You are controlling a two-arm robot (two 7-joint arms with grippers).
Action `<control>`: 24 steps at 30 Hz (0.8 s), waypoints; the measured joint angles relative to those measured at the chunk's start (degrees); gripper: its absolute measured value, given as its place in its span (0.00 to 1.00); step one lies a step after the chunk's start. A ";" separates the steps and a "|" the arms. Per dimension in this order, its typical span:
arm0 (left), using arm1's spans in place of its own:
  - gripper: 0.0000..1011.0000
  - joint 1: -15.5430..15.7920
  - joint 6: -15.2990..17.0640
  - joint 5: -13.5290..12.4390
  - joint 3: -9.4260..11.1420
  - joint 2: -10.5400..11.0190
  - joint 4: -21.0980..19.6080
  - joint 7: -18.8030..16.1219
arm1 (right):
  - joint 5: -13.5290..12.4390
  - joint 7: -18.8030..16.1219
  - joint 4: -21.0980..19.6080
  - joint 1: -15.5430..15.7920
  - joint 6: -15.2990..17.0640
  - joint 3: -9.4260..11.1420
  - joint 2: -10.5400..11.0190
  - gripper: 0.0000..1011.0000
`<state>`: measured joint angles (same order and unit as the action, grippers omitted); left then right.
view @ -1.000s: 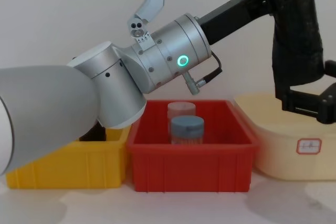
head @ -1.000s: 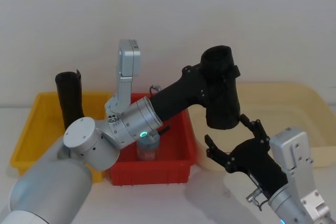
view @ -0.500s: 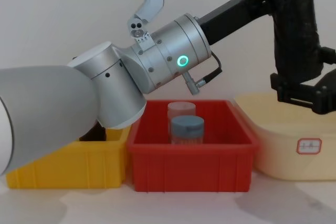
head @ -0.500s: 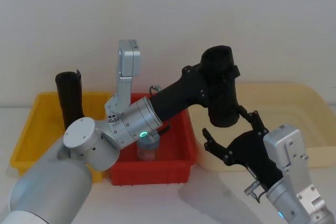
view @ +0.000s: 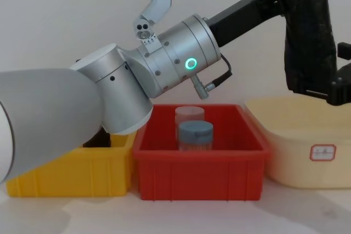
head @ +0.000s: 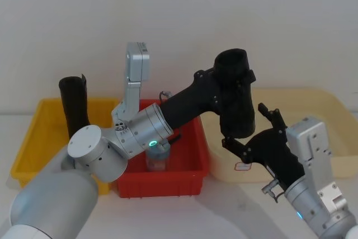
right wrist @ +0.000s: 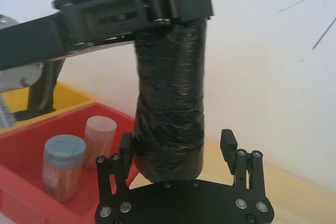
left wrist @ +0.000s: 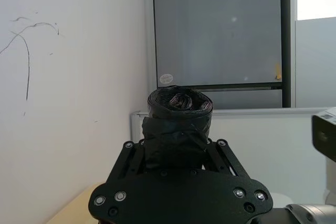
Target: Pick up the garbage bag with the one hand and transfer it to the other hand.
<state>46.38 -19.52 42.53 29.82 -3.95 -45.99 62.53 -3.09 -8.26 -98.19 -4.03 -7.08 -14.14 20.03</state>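
Note:
The garbage bag (head: 235,102), a matte black roll, hangs upright in the air over the gap between the red bin and the cream tub. My left gripper (head: 232,82) is shut on its upper part; in the left wrist view the garbage bag (left wrist: 178,121) stands clamped in the left gripper (left wrist: 178,150). My right gripper (head: 249,130) has come from below and is open, its fingers (right wrist: 228,144) on either side of the garbage bag's (right wrist: 170,93) lower end, the right one apart from it. In the chest view the garbage bag (view: 310,36) hangs at the top right.
A red bin (head: 168,180) holds a blue-lidded jar (view: 195,135) and another jar behind it. To its left a yellow bin (head: 31,141) holds a second black roll (head: 74,107). A cream tub (head: 313,110) sits at the right, under the right arm.
My right gripper has risen from below the roll, so its open fingers now flank the roll's lower end. The left arm and the roll have stayed still.

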 joint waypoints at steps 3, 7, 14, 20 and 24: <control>0.37 0.00 0.00 0.00 0.00 0.00 0.00 0.00 | -0.50 -0.15 0.46 -0.52 0.44 0.31 -0.43 0.99; 0.37 0.00 0.00 0.00 0.00 0.00 0.00 0.00 | -0.97 -0.46 0.92 -1.20 0.89 0.62 -1.03 0.99; 0.37 0.00 0.00 0.00 0.00 0.00 0.00 0.00 | -1.32 -1.03 1.06 -1.96 1.47 0.76 -1.66 0.99; 0.37 0.00 0.00 0.00 0.00 0.00 0.00 0.00 | -1.15 -1.61 1.00 -2.40 2.37 0.67 -1.90 0.99; 0.37 0.00 0.00 0.00 0.00 0.00 0.00 0.00 | -0.99 -2.19 0.77 -2.58 3.17 0.55 -1.89 0.99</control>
<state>46.39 -19.52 42.53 29.82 -3.95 -45.99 62.53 -4.08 -10.44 -97.42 -6.60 -3.91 -13.59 18.14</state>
